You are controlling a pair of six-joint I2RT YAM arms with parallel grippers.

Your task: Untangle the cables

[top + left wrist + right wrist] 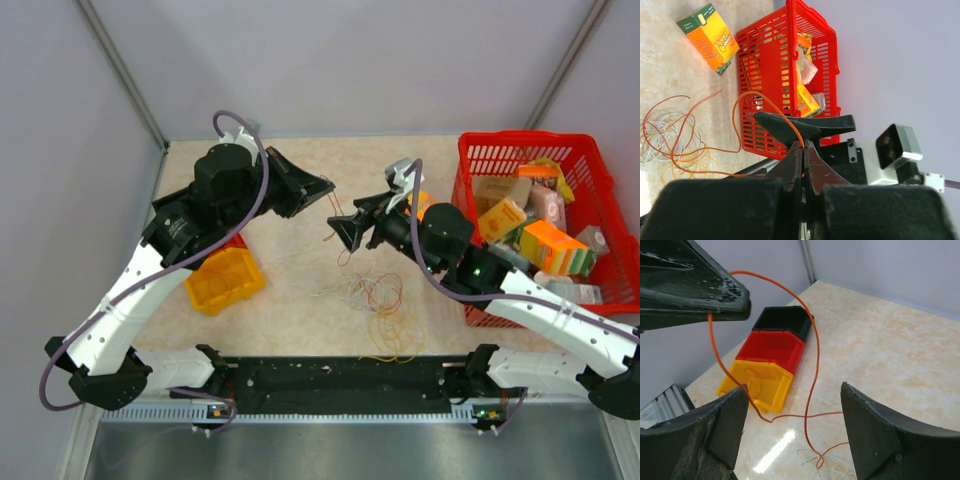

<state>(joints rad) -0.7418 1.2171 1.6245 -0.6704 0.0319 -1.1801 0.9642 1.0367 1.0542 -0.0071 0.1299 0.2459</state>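
The cables (378,300) lie as a loose tangle of red, orange, yellow and white wires on the table in front of the arms. My left gripper (328,189) is raised above the table and shut on one orange wire (762,100). That wire hangs in a loop back down to the tangle (670,142). My right gripper (338,232) is open just beside the left one. In the right wrist view the orange wire (817,355) runs down between its spread fingers (870,430) without touching them. The left gripper (695,295) shows at the top left there.
A red basket (470,160) full of packaged goods stands at the right, also in the left wrist view (772,60). An orange carton (710,37) lies beside it. Stacked yellow (225,280), red (772,350) and black (785,320) bins sit at the left.
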